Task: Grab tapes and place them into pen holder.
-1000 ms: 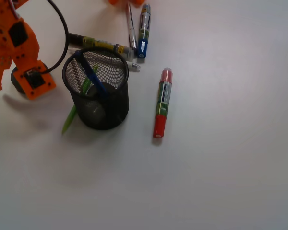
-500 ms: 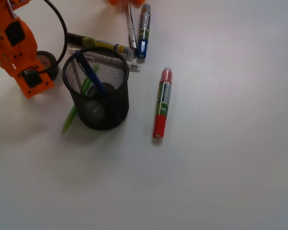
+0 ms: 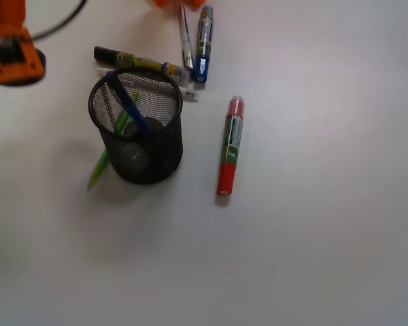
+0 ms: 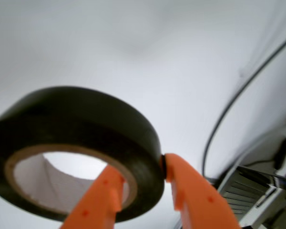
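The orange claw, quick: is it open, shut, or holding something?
Gripper: shut on the black tape roll, one finger inside its core, one outside its wall.

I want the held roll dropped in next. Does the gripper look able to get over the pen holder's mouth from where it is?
Probably yes. The gripper pinches the black tape roll up-left of the pen holder, with bare table between. The holder's mouth is open, though pens lean inside.
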